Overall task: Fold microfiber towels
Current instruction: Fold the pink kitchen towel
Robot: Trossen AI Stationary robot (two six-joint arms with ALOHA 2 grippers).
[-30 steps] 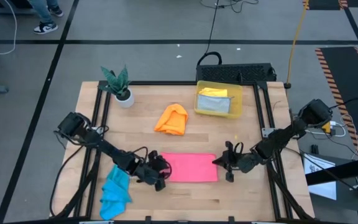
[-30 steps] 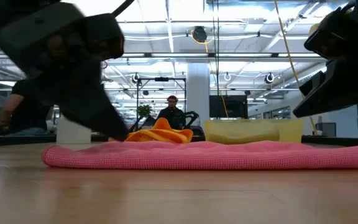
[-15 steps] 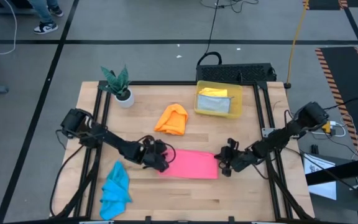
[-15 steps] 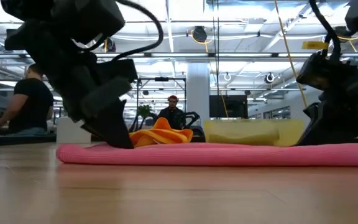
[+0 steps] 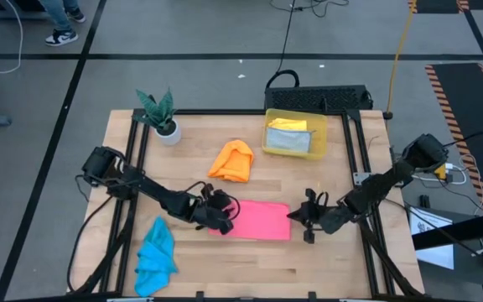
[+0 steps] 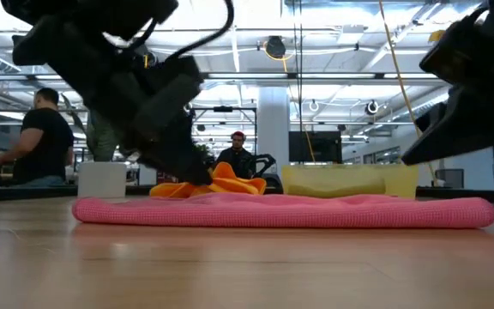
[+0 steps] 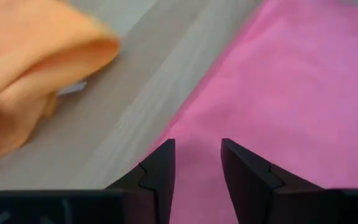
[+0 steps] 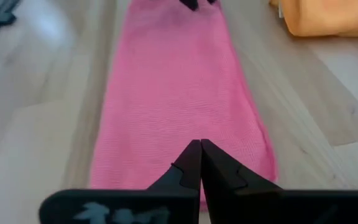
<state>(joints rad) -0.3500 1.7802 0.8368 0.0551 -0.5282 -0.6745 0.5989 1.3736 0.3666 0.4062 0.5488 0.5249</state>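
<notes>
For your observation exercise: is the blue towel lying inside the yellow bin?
No, the blue towel lies on the table, far from the yellow bin.

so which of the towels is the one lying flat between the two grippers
The pink towel, spread flat near the table's front. The orange towel is bunched behind it, and the blue towel lies crumpled near the front left corner.

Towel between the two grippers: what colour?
Pink towel; shows best in the high view.

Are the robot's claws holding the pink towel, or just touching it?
Neither tool holds it. The left tool is open over one end of the pink towel; the right tool is shut and empty at the other end.
</notes>
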